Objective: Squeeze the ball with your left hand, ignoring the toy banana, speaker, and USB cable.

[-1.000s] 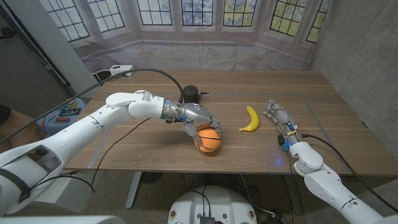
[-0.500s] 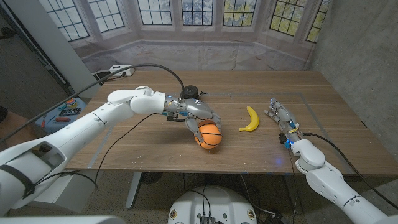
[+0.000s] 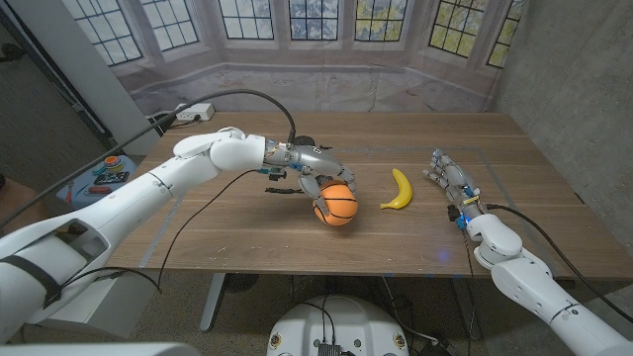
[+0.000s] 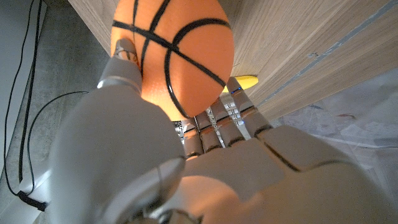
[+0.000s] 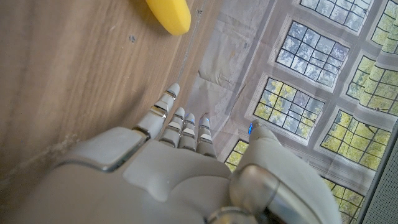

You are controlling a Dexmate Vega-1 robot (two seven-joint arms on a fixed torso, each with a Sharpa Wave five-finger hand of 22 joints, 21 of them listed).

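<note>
Ball [image 3: 338, 206] near table centre, left of toy banana [image 3: 399, 189], cupped from above by left hand [image 3: 315, 181] with fingers curled round it; squeeze evenly, thumb opposing fingers so it cannot roll out; right hand [image 3: 447, 180] at right, straight-fingered, holding nothing.

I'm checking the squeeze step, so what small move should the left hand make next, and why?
Probably tighten the fingers: the left hand already wraps the ball, which looks round, not compressed, held just above the table.
</note>
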